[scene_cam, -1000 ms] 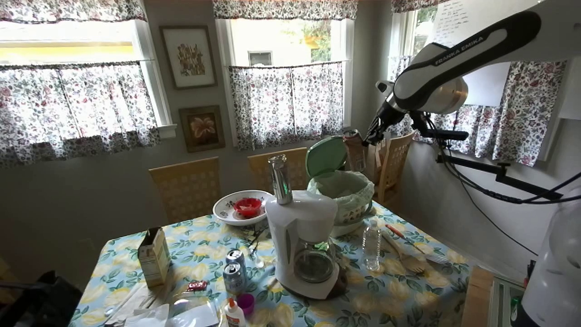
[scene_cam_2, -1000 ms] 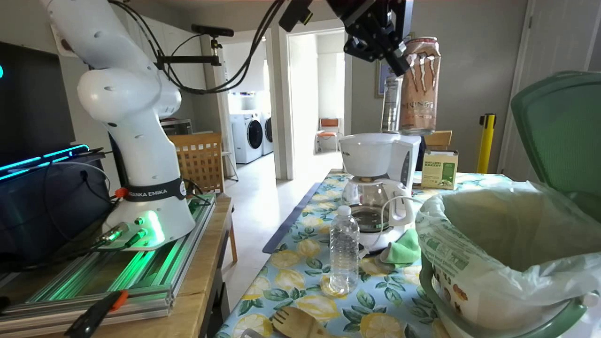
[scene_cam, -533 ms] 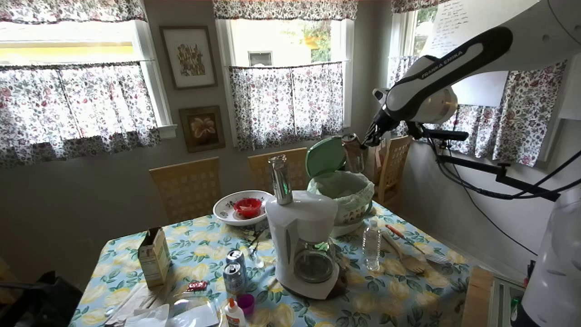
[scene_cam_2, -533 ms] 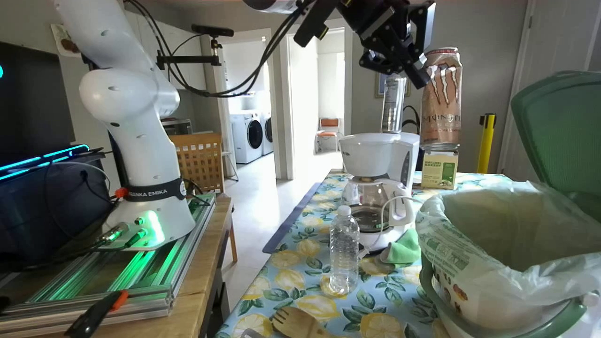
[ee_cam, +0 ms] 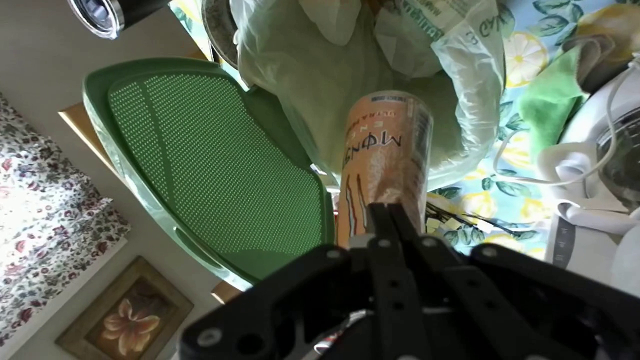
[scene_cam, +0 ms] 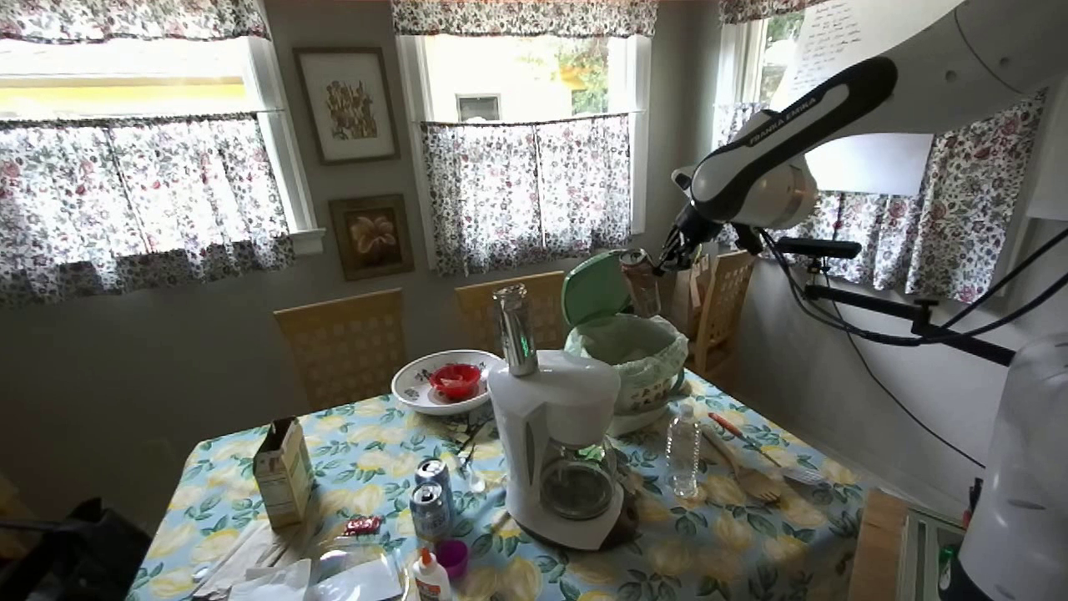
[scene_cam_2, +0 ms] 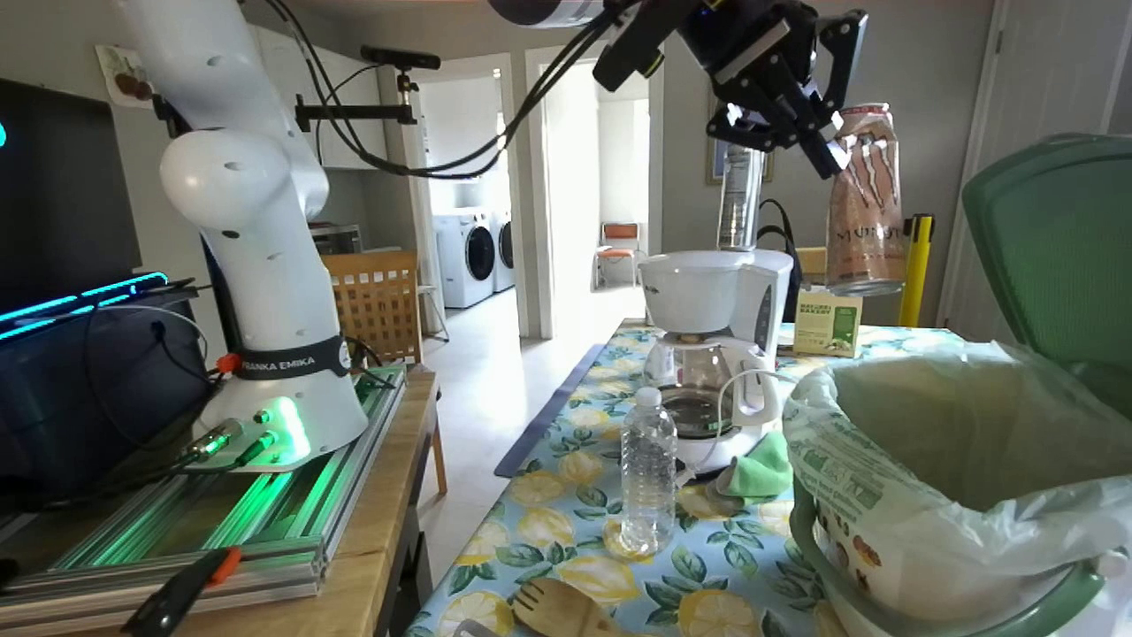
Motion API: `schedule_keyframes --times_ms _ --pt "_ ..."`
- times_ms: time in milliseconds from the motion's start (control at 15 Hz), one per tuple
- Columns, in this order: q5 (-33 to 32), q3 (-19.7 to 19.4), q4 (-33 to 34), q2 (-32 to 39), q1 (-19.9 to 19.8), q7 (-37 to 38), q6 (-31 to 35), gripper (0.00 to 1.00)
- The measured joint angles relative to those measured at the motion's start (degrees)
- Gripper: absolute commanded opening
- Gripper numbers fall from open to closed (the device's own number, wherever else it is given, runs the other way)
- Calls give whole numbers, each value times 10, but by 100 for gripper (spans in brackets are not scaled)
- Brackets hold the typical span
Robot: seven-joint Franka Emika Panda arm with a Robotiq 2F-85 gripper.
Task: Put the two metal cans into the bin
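Your pincer (ee_cam: 388,212) is clamped on the orange Monster can (scene_cam_2: 867,203), biting its side near the top end. Can hangs slightly tilted, base down, above rim height of the bin (scene_cam: 647,396); can't tell if it's fully over the opening. You've got the lid (scene_cam_2: 1048,257) upright and a plastic liner (scene_cam_2: 845,425) folded over the rim. Near the bin: your white coffee maker (scene_cam: 551,401), tall silver cylinder (scene_cam: 516,325) upright on top. Clear water bottle (scene_cam: 683,459) stands near both. Well apart from the bin on the tabletop (scene_cam: 367,459), one silver-blue can (scene_cam: 430,513) and its twin (scene_cam: 435,472) stand side by side, glue bottle (scene_cam: 430,576) and purple cup (scene_cam: 451,559) near them.
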Motion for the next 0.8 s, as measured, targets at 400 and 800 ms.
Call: schedule_keyframes --times_ms 400,800 --pt "52 -42 33 45 36 -66 16 1" --pt "91 -52 64 86 54 -100 24 49"
